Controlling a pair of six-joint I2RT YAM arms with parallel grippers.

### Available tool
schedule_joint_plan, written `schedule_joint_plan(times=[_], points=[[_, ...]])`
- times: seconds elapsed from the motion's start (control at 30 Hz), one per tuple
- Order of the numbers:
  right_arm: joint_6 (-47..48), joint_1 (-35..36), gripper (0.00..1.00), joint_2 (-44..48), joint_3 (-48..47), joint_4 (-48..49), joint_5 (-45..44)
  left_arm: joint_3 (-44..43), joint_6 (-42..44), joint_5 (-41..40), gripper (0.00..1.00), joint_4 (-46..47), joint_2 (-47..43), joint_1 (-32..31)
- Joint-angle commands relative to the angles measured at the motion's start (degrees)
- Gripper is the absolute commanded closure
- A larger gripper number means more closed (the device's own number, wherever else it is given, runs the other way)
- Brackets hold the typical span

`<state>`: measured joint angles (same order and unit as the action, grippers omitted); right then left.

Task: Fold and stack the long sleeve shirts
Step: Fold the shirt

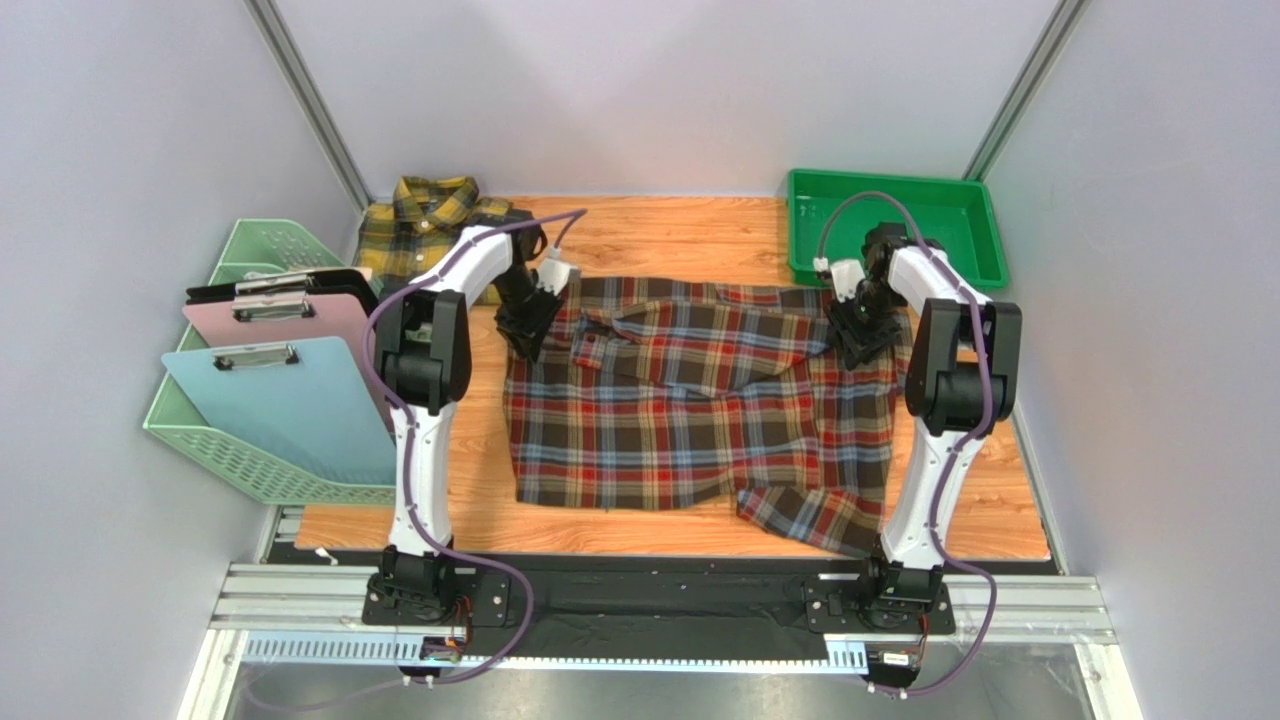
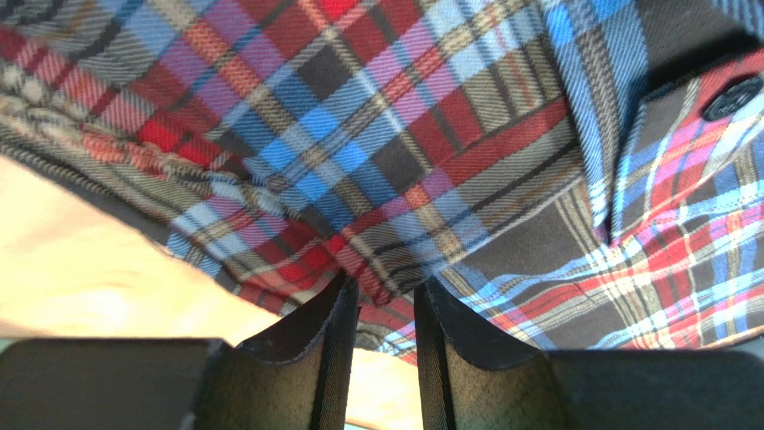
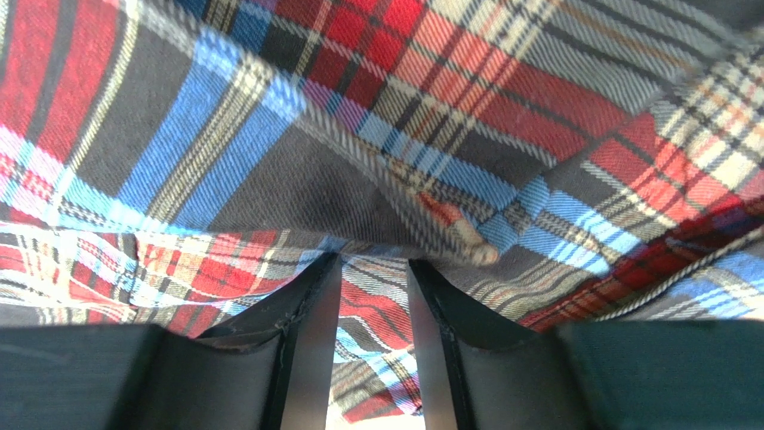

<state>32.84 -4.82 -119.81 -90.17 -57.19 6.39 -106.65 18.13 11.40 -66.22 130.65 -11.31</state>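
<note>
The red, brown and blue plaid long sleeve shirt lies spread on the wooden table, one sleeve folded across its front right corner. My left gripper is down at its back left corner. In the left wrist view a bunched fold of the plaid cloth sits at the parted fingertips of that gripper. My right gripper is at the back right corner, and its wrist view shows plaid cloth beneath the parted fingers of the gripper. The yellow and dark check shirt lies folded at the back left.
A green tray stands at the back right. On the left, a mint basket holds pink, blue and black clipboards. Grey walls close in both sides.
</note>
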Motion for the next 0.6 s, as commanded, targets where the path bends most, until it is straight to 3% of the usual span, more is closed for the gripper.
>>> schedule_joint_plan(times=[0.0,0.13,0.27,0.4,0.57], points=[[-0.9,0.8,0.59,-4.6,-6.4,2.7,0.5,-9.6,2.3,-2.9,0.65,-4.3,5.9,2.1],[1.8,0.5,0.57,0.6,-5.7,-2.0,1.8,-8.5,2.5,-0.1,0.65,-2.4,1.7,2.4],[7.8,-0.4,0.54,12.2,3.6,-6.0,5.6,4.6,4.4,8.0,0.55,2.1,-13.1,2.0],[13.9,-0.5,0.54,22.8,13.1,-10.3,9.4,17.5,12.4,14.9,0.41,2.1,-24.5,-0.4],[25.4,-0.5,0.53,39.5,28.1,-12.9,10.9,36.5,20.1,16.0,0.36,4.7,-38.5,-2.1]])
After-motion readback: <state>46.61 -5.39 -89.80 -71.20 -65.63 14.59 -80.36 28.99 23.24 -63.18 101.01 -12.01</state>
